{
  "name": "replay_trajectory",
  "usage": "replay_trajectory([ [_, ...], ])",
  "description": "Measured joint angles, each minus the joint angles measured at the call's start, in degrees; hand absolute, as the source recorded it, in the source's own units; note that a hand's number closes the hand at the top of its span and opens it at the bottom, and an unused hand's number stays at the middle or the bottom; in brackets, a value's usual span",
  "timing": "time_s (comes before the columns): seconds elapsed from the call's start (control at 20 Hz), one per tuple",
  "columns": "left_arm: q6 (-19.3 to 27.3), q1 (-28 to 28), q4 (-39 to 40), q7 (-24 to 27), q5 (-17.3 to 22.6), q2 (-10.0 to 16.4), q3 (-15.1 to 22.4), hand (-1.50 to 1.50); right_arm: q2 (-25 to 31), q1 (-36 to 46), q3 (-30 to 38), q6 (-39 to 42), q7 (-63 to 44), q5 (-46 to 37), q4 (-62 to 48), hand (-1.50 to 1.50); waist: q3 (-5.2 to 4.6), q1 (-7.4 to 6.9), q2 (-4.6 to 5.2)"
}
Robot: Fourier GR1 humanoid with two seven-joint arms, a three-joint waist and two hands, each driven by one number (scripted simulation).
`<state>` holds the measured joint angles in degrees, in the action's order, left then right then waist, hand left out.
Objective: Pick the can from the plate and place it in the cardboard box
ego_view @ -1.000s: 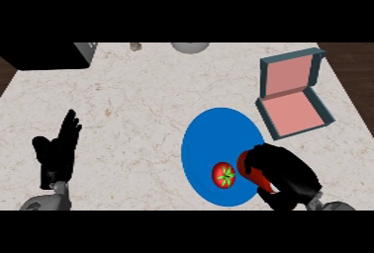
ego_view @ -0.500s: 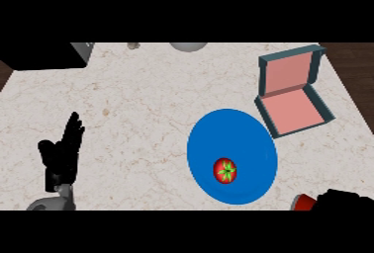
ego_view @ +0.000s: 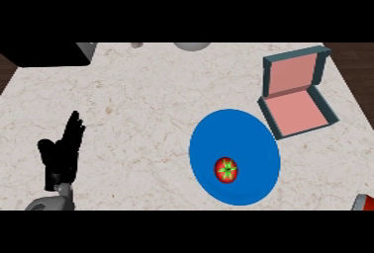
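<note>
Your left robot hand [ego_view: 62, 155] rests on the near left side of the table [ego_view: 139, 89]. Its fingers are straight and point away from you, and it has hold of nothing. Your right robot hand does not show at all, so you cannot tell its state.

Far to the right of the left robot hand, at the near right edge of the view, you see a small red piece [ego_view: 365, 202] with a grey rim. The edge cuts it, so you cannot tell its long axis or whether something holds it. I judge this may be the can, already off the plate.

Nearer to the left robot hand, but still well apart on its right, lies the blue plate [ego_view: 241, 131]. On its near part sits one round red thing [ego_view: 227, 169] with a green star on top. It looks more like a tomato than a can.

Farther away and more to the right stands the box [ego_view: 298, 111]. It is open, with its lid upright at the far side, and it lies just beside the far right rim of the plate.

If the red piece is the can, the coming move goes from there away from you and a little leftward into the box. The right side is clearly the nearer one for this move.

At the far edge are a grey round thing [ego_view: 191, 46] and a dark block [ego_view: 44, 53].
</note>
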<state>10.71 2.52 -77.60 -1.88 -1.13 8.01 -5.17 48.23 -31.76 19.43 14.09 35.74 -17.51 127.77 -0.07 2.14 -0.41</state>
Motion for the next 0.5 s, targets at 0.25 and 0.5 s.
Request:
replay_trajectory([
  [0.25, 0.25, 0.68, -0.89, -1.20, -0.81, -0.66, 1.11, 0.00, 1.23, 6.34, 9.04, 5.21, -1.99, 6.91, -4.63, 1.50, 0.03, -1.41, 0.25],
  [0.5, -0.16, 2.86, 0.09, -1.91, -0.73, -0.58, 0.89, 0.00, 1.53, 17.05, 7.41, 7.43, -8.46, 9.16, -9.94, 1.50, 0.04, -2.38, 0.48],
])
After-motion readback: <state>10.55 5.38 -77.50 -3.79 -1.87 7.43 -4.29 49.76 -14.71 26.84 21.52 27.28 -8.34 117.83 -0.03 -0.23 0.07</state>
